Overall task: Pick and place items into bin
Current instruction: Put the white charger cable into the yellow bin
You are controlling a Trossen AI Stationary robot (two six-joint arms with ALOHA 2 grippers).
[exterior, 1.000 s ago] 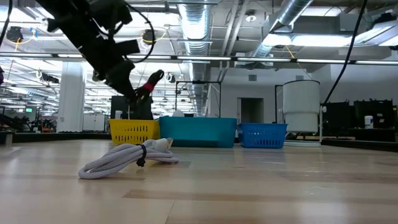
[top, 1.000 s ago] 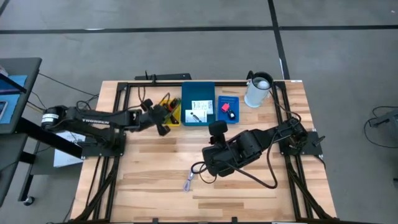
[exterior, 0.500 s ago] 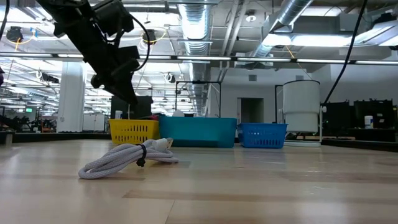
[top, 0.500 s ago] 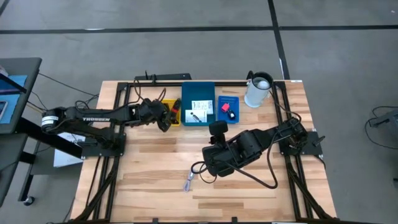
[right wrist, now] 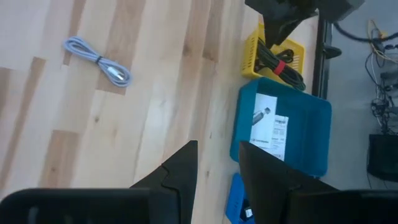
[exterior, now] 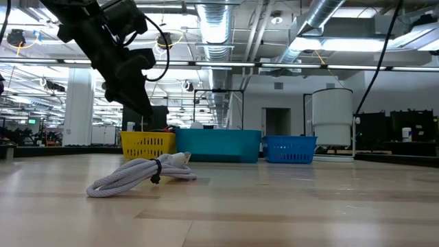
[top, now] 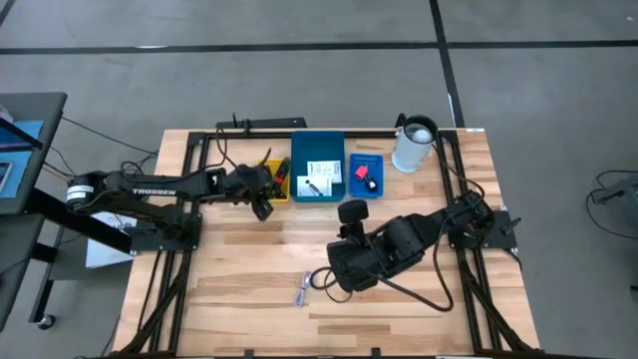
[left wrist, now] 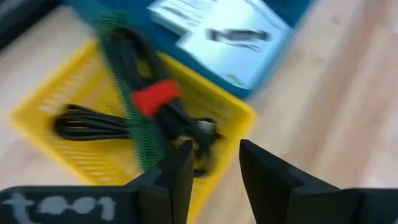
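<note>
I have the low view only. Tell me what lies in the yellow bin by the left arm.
Observer: A black cable bundle with a red band lies in the yellow bin.
Operator: Report whether the left gripper holds anything.
Observer: No. The left gripper has its jaws apart with nothing between them.
Operator: Give me the teal bin's contents.
Observer: The teal bin holds two white cards with black print.
</note>
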